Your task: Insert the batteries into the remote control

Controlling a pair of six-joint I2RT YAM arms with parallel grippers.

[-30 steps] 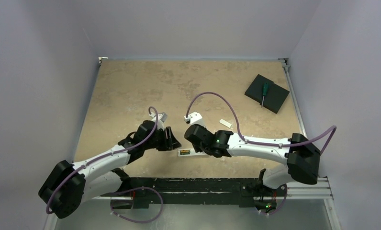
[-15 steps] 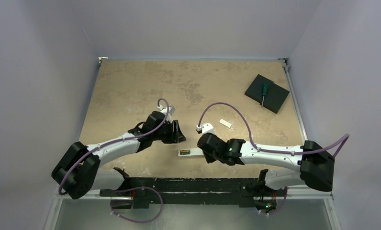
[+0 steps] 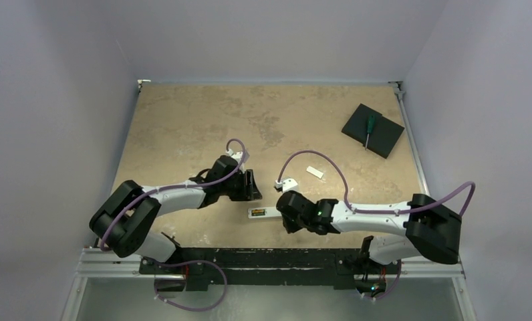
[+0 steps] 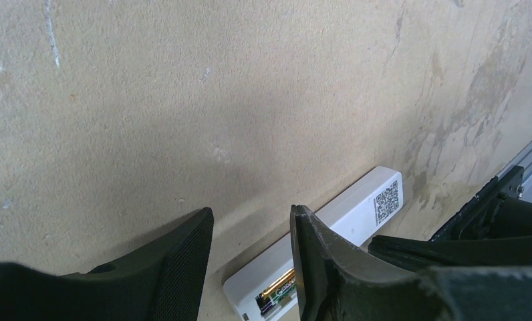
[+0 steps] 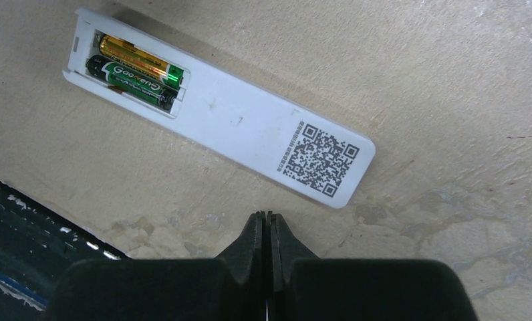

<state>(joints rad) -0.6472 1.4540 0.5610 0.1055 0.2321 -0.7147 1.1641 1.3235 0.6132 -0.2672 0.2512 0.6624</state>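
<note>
Slim white rectangular remote control (image 5: 236,127) lies back-up on the tan mottled table (image 3: 203,120), near the front edge, between the two arms. The recess is open. The gold-orange cell (image 5: 138,61) and the black-and-green cell (image 5: 135,85) sit in it side by side — loading looks done, with the cover off.

Over the last second the remote has not shifted. The right gripper (image 5: 269,244) has swung down from over the remote to just beside its QR sticker (image 5: 321,158) end, jaws pressed together with nothing between them. The left gripper (image 4: 250,267) has edged slightly up the table, jaws parted and empty, with the remote near.

Only the right wrist view shows both cells seated; the left wrist view catches just their ends. Only the top view shows a small white flat piece (image 3: 315,172) lying well apart — possibly the cover — and the black square pad (image 3: 383,137) bearing a green-handled screwdriver (image 3: 369,126).
</note>
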